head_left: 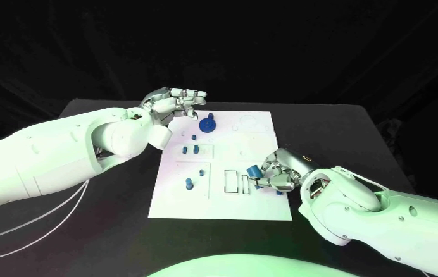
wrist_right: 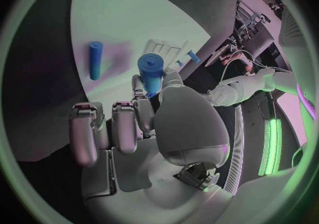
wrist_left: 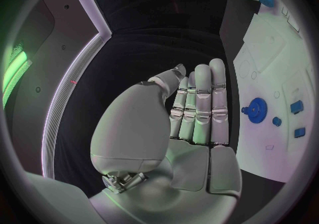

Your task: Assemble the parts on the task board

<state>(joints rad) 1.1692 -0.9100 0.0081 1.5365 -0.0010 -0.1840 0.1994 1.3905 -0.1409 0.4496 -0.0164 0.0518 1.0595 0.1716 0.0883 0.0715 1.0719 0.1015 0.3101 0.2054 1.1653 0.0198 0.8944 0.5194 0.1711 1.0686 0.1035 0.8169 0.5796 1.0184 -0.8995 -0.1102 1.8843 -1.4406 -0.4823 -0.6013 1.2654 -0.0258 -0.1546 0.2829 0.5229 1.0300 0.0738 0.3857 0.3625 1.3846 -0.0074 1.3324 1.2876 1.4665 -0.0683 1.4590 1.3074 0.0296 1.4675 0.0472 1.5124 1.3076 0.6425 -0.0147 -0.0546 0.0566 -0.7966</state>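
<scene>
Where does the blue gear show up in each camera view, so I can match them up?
Head view: the blue gear sits on the far part of the white task board, just by the left hand.
Left wrist view: the gear lies on the board beside that hand's fingertips.
Right wrist view: I cannot make it out.
Shared landmark: the white task board.
</scene>
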